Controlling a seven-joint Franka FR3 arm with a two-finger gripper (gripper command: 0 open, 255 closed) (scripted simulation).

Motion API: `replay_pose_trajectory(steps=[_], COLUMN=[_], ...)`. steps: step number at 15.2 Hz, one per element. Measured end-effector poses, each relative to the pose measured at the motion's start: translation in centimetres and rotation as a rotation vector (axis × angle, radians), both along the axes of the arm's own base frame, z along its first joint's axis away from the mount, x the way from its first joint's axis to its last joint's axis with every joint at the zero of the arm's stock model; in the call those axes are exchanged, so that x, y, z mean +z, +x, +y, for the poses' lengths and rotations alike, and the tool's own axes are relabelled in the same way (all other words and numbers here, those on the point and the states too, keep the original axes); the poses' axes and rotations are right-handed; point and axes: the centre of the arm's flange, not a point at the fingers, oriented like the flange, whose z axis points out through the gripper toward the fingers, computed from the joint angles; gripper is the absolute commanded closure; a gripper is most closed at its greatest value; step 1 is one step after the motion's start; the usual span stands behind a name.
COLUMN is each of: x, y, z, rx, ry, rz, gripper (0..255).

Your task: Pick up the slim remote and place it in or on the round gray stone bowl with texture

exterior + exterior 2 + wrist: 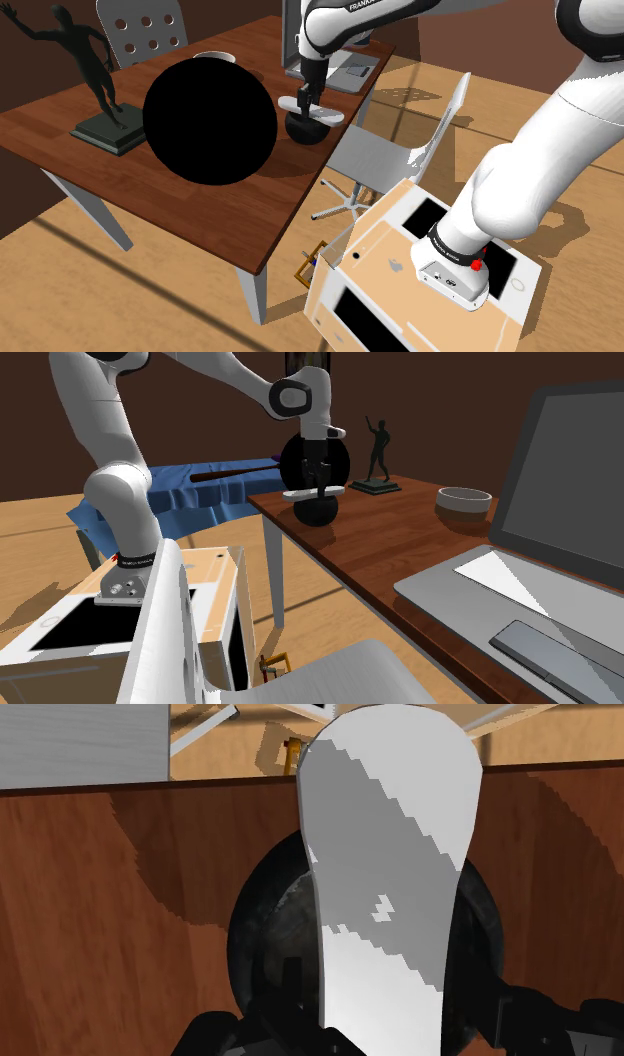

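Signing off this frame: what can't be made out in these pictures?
- Whether the remote touches the rim of the dark bowl or hangs just above it: the gap is too small in both exterior views, and in the wrist view the remote covers the bowl's middle.
- Most of the white bowl in the shoulder view: hidden behind the black sphere.
- The laptop as a whole: cut off by the second exterior view's top and right edges.

Wooden bench (200,210) before me, carrying a dark figure statue (95,75) at the shoulder view's far left, a large black sphere (210,118) to its right, a shallow pale dish (464,499) behind that, and an open laptop (540,592) at the far right. A grey chair (385,160) stands near the bench's edge; blue cloth (200,492) lies beyond.
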Motion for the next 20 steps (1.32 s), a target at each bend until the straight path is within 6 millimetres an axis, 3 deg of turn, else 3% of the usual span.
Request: replay_pose_trajectory(steps=[3, 4, 10, 15, 20], x=[0.0, 0.0, -0.1, 4.2, 4.9], y=[0.0, 0.0, 0.0, 0.0, 0.0], z=[0.0, 0.0, 0.0, 0.2, 0.1], rx=[0.0, 0.0, 0.0, 0.0, 0.0], ry=[0.0, 0.0, 0.0, 0.0, 0.0], rz=[-0.001, -0.001, 0.001, 0.0, 0.001], gripper=[255, 0, 0, 0, 0])
